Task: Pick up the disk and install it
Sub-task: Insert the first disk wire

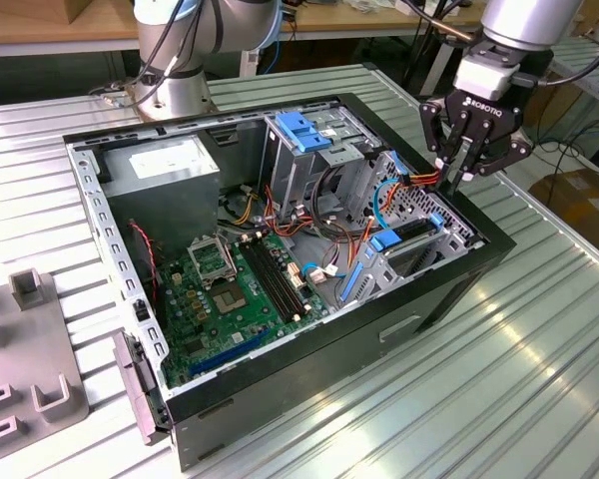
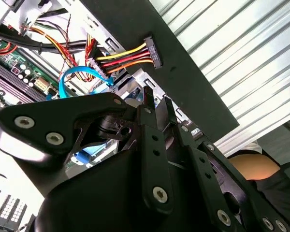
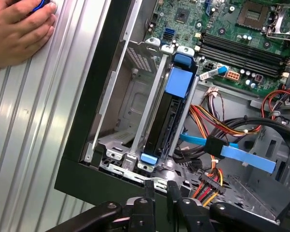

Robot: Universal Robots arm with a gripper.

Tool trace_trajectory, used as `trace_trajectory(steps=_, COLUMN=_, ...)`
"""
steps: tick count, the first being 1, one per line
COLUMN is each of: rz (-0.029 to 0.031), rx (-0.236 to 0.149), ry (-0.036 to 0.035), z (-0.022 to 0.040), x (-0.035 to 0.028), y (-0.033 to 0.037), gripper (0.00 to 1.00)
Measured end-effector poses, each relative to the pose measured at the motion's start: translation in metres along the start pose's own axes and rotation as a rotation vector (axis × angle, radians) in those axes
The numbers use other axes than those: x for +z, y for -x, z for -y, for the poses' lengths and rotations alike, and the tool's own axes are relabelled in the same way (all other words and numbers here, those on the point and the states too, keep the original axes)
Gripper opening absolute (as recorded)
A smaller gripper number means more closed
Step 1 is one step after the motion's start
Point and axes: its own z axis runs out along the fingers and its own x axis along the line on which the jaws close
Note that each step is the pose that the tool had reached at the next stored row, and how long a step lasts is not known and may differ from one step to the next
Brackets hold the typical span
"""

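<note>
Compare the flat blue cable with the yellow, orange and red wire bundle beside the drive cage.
The blue cable is one flat, single-coloured ribbon; the wire bundle is several separate round wires. In the second wrist view the blue cable bends in an arch, while the wire bundle runs nearly straight to a black connector by the case and its black edge. Both run near the drive cage.

exterior view overlooks whole case point(image 1: 280, 384), both wrist views close over cage point(image 3: 135, 99)
</note>
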Motion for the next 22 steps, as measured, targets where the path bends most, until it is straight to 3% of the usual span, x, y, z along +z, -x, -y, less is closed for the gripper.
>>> trace_trajectory(steps=2, rz=-0.0029, rx=-0.014, ry=-0.0012, z=0.0026, x=0.0000, y=0.0006, gripper=0.33)
trace_trajectory(steps=4, rz=-0.0034, rx=-0.036, ry=-0.0039, z=0.0034, x=0.0001, y=0.0007, gripper=0.33)
trace_trajectory(steps=6, rz=-0.0034, rx=-0.091, ry=-0.0107, z=0.0038, x=0.0003, y=0.0008, gripper=0.33)
trace_trajectory(steps=13, rz=-0.0044, rx=-0.222, ry=-0.0270, z=0.0049, x=0.0007, y=0.0005, gripper=0.33)
trace_trajectory(steps=22, rz=-0.0044, rx=-0.238, ry=-0.0290, z=0.0055, x=0.0008, y=0.0005, gripper=0.33)
